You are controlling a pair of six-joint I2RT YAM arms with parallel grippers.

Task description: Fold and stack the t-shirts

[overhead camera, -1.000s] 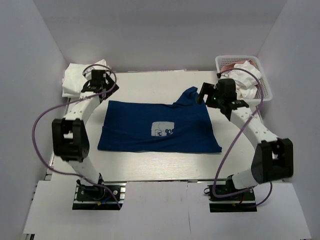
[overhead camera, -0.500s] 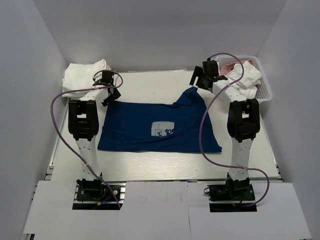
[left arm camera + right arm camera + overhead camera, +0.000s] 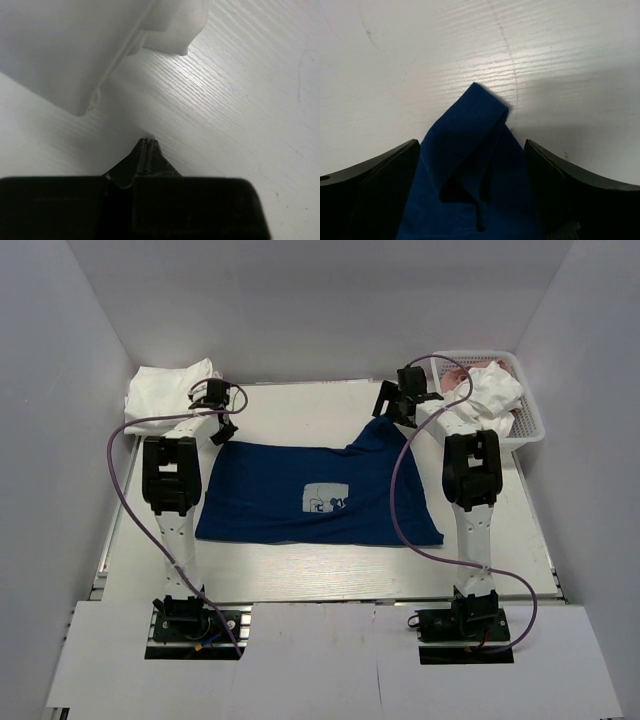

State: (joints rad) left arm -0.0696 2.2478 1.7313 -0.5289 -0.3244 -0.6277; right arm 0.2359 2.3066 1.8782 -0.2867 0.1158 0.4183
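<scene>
Far left, back corner: folded pile of white tees (image 3: pixel 165 390), soft, slightly rumpled cloth. In the left wrist view it is a blurred white mass (image 3: pixel 75 45) at top left.

Left end effector (image 3: pixel 224 428) sits just beside that pile, near the far left corner of the navy tee. Black fingers (image 3: pixel 142 150) are pressed together to a point with nothing visible between them, just above or on the bare tabletop; contact can't be told.

Centre: navy tee (image 3: pixel 320 495) spread flat on the tabletop. It is matte knit and roughly rectangular, with a small white square print (image 3: pixel 325 498) at mid-chest. One corner is bunched and peaks up at the far right.

Right end effector (image 3: pixel 388 408) is over that peaked corner. Its jaws are spread wide, and the dark curved fingers (image 3: pixel 380 180) stand on either side of the folded navy flap (image 3: pixel 470 165). The flap lies between them, ungripped, its tip pointing away across the board.

Far right, back corner: white plastic lattice basket (image 3: pixel 533 412) holding a crumpled white tee (image 3: pixel 495 390) and a bit of pink tee (image 3: pixel 455 375).

Tabletop (image 3: pixel 300 570) is white-painted board with fine wood grain and a few faint scratch lines. Plain pale grey wall panels close in three sides. Both arm bases are bolted at the near edge, with purple cables looping off each arm.
</scene>
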